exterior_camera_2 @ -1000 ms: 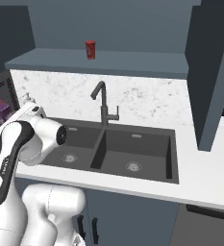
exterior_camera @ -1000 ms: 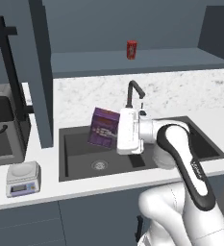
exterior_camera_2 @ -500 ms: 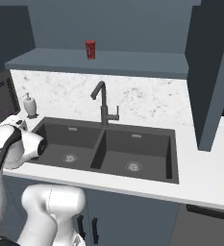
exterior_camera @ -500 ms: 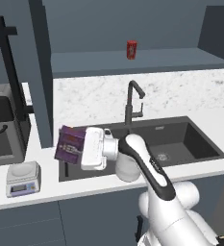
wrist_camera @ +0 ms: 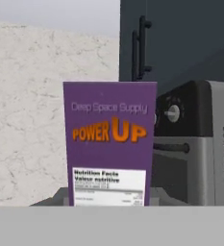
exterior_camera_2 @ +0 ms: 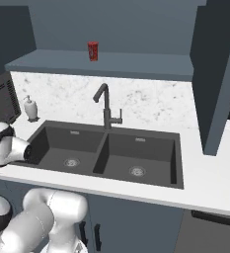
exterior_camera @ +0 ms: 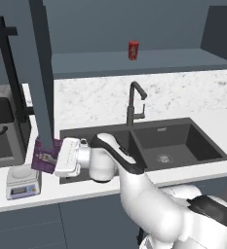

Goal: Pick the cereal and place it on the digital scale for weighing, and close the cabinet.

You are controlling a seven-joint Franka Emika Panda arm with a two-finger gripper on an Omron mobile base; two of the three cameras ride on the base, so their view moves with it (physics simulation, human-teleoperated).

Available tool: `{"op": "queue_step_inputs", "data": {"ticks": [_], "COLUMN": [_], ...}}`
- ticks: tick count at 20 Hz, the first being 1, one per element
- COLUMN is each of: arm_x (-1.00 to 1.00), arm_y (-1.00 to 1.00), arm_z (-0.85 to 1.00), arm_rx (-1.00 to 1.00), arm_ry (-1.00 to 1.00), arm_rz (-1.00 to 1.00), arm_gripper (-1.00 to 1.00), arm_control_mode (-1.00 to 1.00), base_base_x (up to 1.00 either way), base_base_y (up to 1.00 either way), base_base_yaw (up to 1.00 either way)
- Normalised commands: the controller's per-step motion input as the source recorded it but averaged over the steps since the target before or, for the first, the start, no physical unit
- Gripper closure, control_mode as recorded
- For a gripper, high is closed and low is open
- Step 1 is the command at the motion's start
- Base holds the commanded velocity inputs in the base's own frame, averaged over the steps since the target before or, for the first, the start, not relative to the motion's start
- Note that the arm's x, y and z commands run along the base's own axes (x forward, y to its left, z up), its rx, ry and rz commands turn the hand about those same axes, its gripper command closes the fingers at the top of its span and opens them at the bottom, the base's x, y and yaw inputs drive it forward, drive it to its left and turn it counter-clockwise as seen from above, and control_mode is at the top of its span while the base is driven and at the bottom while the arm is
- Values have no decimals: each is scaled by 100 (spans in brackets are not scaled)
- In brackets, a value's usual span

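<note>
Change: over the last second the arm has been swinging the cereal (exterior_camera: pixel 46 156) leftward, away from above the sink (exterior_camera: pixel 183 141) and across to the left end of the table (exterior_camera: pixel 3 192); the camera base has not been moving.
Meaning for task: the carry looks nearly done; the box is now arriving at the digital scale (exterior_camera: pixel 23 182), so lowering and release seem to be the next step.
Cereal: it is hanging in the gripper (exterior_camera: pixel 56 158), slightly tilted, just above and to the right of the scale, apparently not yet resting on the plate. In the hand view the purple box (wrist_camera: pixel 109 144) is standing upright with the gripper's grey body (wrist_camera: pixel 154 196) showing at its base.
Gripper: it is closed on the cereal, holding it from the right side.
Arm pose: it is reaching low and far to the left, forearm roughly level, hand pointing left along the table edge.
Cabinet: the door (exterior_camera: pixel 41 73) is standing open, edge-on above the scale; it is waiting to be closed.
Nearby: a dark appliance (wrist_camera: pixel 195 144) is sitting just behind the scale; the red can (exterior_camera: pixel 133 50) is standing on the shelf.
</note>
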Motion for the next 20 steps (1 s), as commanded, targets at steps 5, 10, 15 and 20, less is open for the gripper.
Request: {"op": "queue_step_inputs", "data": {"ticks": [5, 10, 15, 20], "arm_x": [37, 28, 29, 32], "arm_y": [57, 39, 32, 21], "arm_z": [-6, -19, -22, -38], "arm_rx": [-13, -17, -14, -6], "arm_ry": [5, 0, 1, 2], "arm_rz": [0, 0, 0, 0], "arm_gripper": [100, 100, 100, 100], "arm_control_mode": [-100, -100, -100, -100], "base_base_x": [0, 0, 0, 0], "base_base_y": [0, 0, 0, 0], "base_base_yaw": [0, 0, 0, 0]}}
